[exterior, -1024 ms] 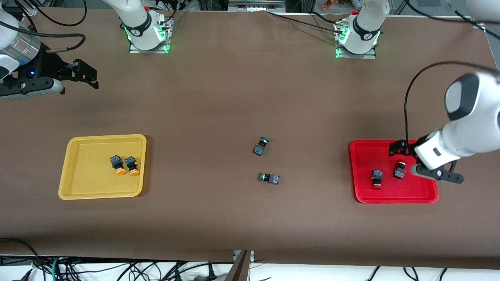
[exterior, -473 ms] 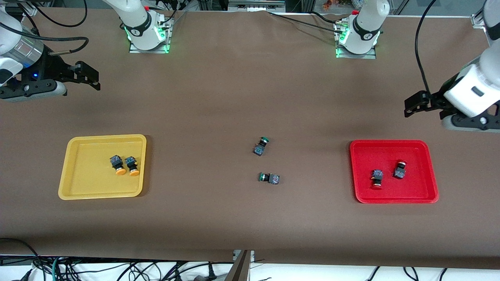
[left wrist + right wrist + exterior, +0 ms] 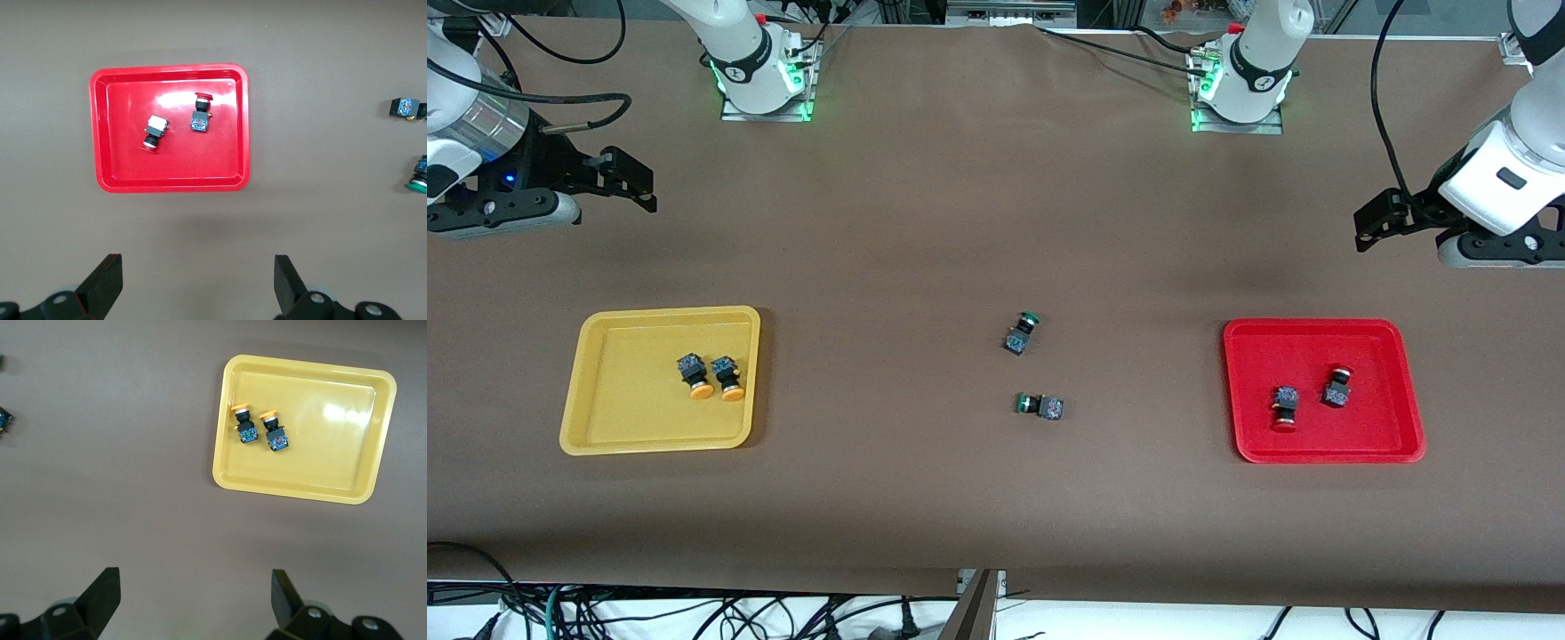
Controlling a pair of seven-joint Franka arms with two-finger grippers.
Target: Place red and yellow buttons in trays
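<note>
- Honestly not much left to botch: both red buttons [image 3: 1285, 407] lie in the red tray [image 3: 1316, 333], both yellow buttons [image 3: 695, 374] in the yellow tray [image 3: 605, 324].
- Left gripper [image 3: 197, 283] and right gripper [image 3: 193, 600] hang spread wide, empty, above bare table.
- Risk: grabbing the green-capped switches [image 3: 1021, 333] by mistake.
- Yellow caps point toward the front camera, long axes roughly parallel; the red ones tilt differently.

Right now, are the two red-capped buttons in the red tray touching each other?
Apart. The left wrist view shows bare tray floor between the red-capped buttons in the red tray.
</note>
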